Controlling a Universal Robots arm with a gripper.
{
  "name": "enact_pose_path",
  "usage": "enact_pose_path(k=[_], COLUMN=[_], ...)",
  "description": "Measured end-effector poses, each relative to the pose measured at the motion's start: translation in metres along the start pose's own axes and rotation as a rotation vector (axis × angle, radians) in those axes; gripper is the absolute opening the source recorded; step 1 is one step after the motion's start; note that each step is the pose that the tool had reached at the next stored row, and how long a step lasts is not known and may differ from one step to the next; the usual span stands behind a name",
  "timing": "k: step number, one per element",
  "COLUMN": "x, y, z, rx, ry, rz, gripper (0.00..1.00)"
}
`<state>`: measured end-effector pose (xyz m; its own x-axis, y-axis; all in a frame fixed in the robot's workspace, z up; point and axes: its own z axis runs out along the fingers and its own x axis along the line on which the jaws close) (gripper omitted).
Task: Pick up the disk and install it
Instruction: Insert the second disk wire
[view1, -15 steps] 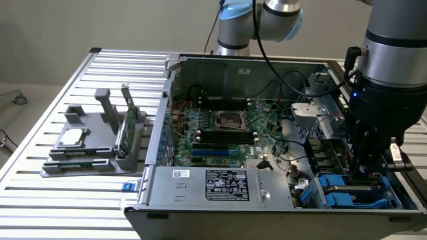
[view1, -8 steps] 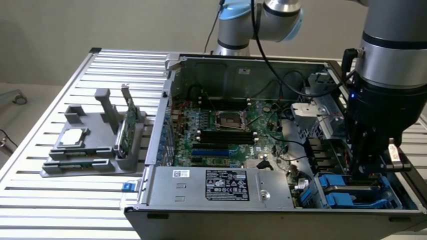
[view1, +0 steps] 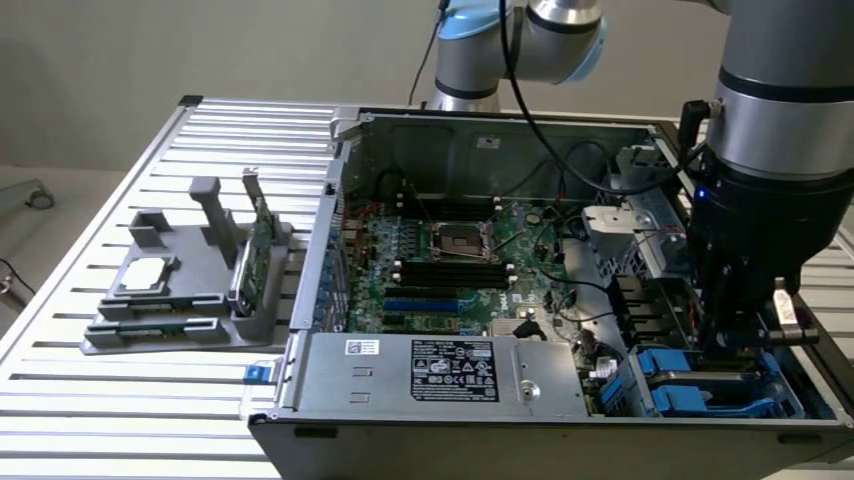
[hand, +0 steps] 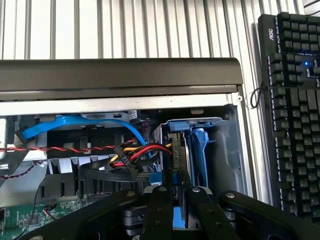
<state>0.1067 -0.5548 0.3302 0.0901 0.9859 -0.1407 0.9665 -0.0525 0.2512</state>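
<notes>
In the computer case (view1: 400, 410) bay — gripper (hand: 175, 200) clamped narrowly on the disk (hand: 197, 150).

A metal table (view1: 120, 400) made of long silver slats fills most of the scene, behind it at the far side stands a plain beige wall (view1: 200, 50), at the exterior view's left a piece of pale floor (view1: 34, 230) shows, and the light is soft and even.
</notes>
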Motion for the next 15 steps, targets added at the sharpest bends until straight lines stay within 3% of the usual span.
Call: enact_pose_path(k=[7, 15], x=[-0.0038, -0.0074], y=[-0.001, -0.0041], z=[0.0028, 0.0036], rx=[-0.0037, -0.0062], ry=[0.0075, 0.0123], rz=[-0.003, -0.01], gripper=[0.17, 0.17])
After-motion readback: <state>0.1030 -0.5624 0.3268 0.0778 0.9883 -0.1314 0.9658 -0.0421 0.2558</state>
